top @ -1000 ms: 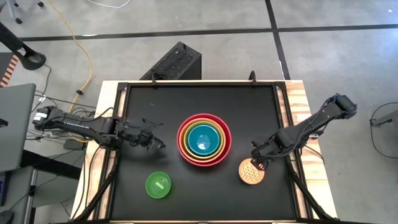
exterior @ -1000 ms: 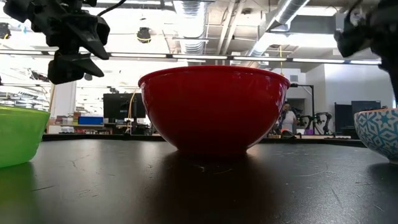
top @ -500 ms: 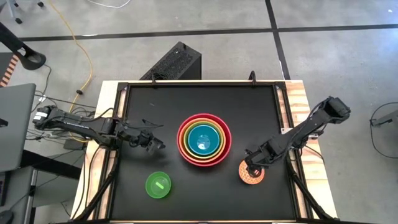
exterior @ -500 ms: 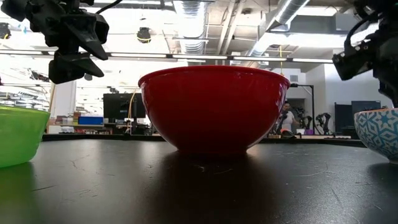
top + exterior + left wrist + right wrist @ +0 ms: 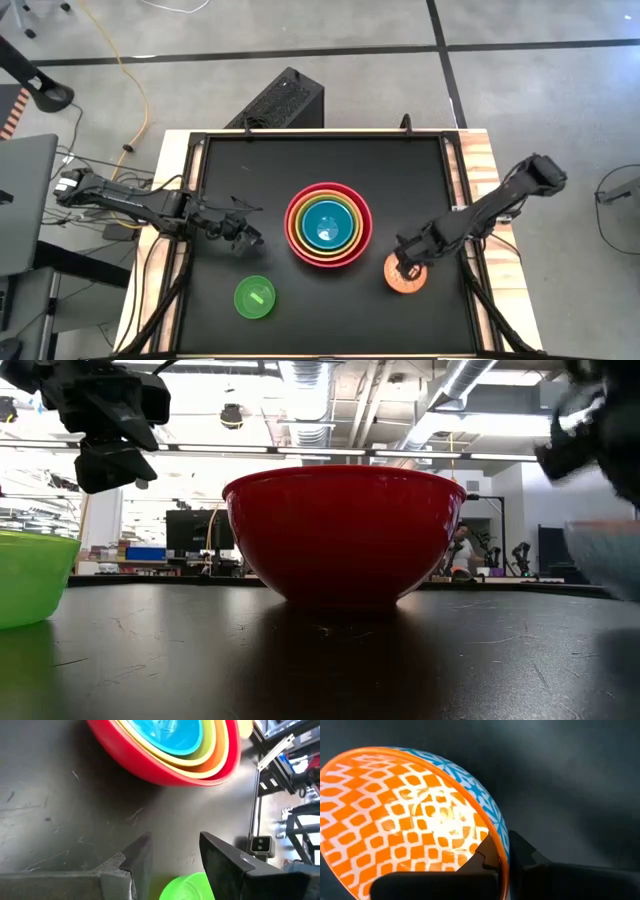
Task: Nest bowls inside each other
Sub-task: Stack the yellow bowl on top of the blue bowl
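A stack of nested bowls stands mid-table: the red bowl (image 5: 328, 186) holds an orange, an olive-green and a blue bowl (image 5: 326, 222). A bright green bowl (image 5: 254, 297) rests on its base near the front left. A bowl patterned orange inside and blue outside (image 5: 403, 281) is at the front right, with my right gripper (image 5: 408, 262) shut on it. My left gripper (image 5: 175, 857) hangs open above the table between the stack and the green bowl (image 5: 187, 887), touching nothing. My right gripper pinches the patterned bowl's rim (image 5: 501, 840), one finger inside the bowl (image 5: 487, 856) and one outside (image 5: 526, 856). The fingers come from above, pointing down, on the rim's side toward the stack. Whether the bowl's base is on the table I cannot tell.
Bare black table top lies behind and in front of the stack (image 5: 345, 535). Black frame rails (image 5: 455, 175) and wooden strips border the left and right edges. A black box (image 5: 280, 100) sits beyond the far edge, and a laptop (image 5: 25, 200) beyond the left.
My right gripper has sunk toward the table's near edge onto the patterned bowl and taken hold of its rim. The bowl, sharp and still before, now shows blurred in the low view. My left gripper has rolled slightly in place.
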Robot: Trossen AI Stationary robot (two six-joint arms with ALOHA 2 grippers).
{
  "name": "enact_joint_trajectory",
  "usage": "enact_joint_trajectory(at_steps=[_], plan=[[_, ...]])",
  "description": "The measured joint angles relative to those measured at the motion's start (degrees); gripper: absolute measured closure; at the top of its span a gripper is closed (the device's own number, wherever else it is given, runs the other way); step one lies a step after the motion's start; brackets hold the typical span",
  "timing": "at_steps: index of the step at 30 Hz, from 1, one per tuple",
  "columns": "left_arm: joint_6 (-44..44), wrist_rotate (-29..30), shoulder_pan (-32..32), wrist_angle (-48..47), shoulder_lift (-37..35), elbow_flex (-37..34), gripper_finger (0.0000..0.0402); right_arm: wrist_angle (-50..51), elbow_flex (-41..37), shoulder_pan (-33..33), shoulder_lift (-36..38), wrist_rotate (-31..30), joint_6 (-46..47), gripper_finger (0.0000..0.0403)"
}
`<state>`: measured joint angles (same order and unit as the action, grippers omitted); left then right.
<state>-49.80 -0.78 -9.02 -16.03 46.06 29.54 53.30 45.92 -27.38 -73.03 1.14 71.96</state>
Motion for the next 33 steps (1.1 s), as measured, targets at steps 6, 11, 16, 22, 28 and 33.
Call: enact_joint_trajectory(at_steps=[6,11,16,22,28,33], plan=[[2.27,0.95,-0.69,0.07,0.00,-0.02,0.0251,8.17,11.64,3.46,6.02,-1.34,0.47,0.0394],[5.72,3.42,-0.92,0.13,0.00,-0.02,0.0251,9.20,24.54,8.37,4.83,-8.84,-0.85,0.0396],[10.03,4.66,-0.92,0.04,0.00,-0.02,0.0251,6.61,34.96,16.23,-5.15,-9.57,-8.41,0.0396],[13.53,4.27,-0.92,-0.64,0.00,-0.02,0.0251,6.54,46.23,23.55,-20.33,-7.45,-16.29,0.0396],[13.84,4.10,-0.92,-4.09,0.00,-0.02,0.0251,6.46,49.32,28.29,-28.86,-1.64,-21.51,0.0396],[13.71,2.74,-0.92,-5.94,0.00,-0.02,0.0251,5.64,49.28,29.72,-32.59,-1.24,-22.75,0.0395]])
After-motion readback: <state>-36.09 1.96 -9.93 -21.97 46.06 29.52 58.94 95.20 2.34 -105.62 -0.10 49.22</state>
